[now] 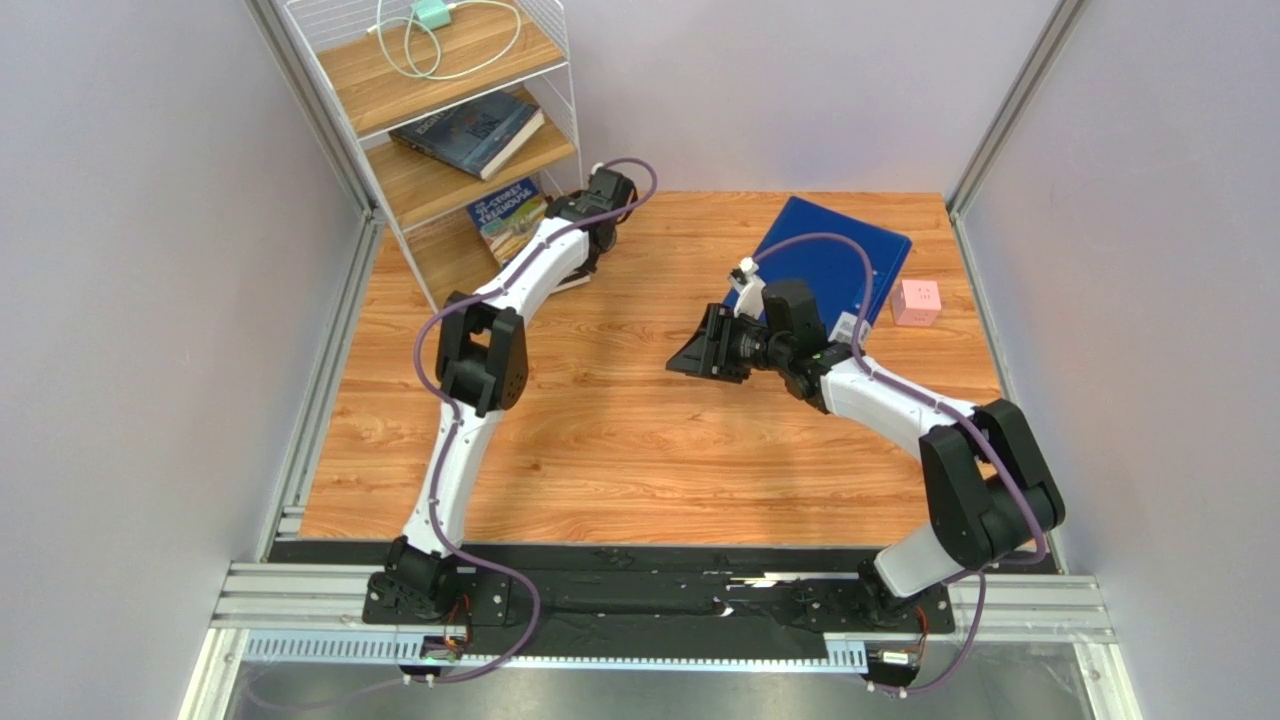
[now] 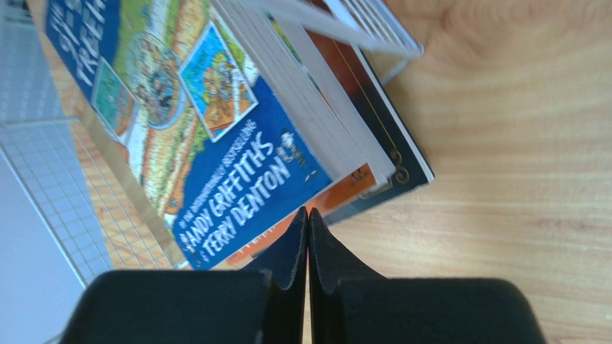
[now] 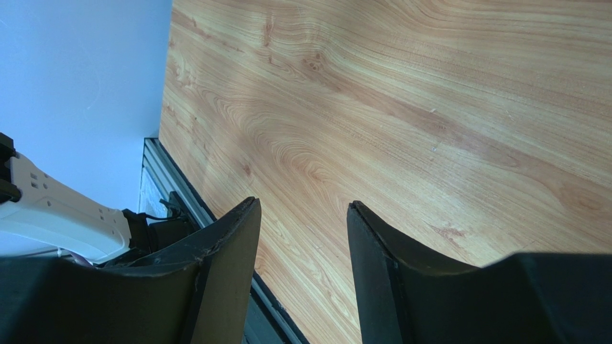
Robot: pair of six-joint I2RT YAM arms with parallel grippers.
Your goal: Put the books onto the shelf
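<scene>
The shelf (image 1: 394, 93) is a white wire rack with wooden boards at the back left. A dark book (image 1: 469, 132) lies on its middle board. A blue cartoon book (image 1: 511, 215) lies on the lowest board. In the left wrist view this blue book (image 2: 215, 129) tops a stack over an orange book (image 2: 355, 180) and a dark book (image 2: 402, 154). My left gripper (image 2: 307, 215) is shut and empty, its tips at the stack's near edge. My right gripper (image 1: 699, 357) hangs open and empty over mid-table; only bare wood shows between its fingers (image 3: 244, 236).
A large plain blue folder (image 1: 834, 255) lies at the back right with a small pink cube (image 1: 917, 302) beside it. A green item with a white cable (image 1: 436, 23) sits on the top shelf board. A white rack wire (image 2: 337, 25) crosses above the stack.
</scene>
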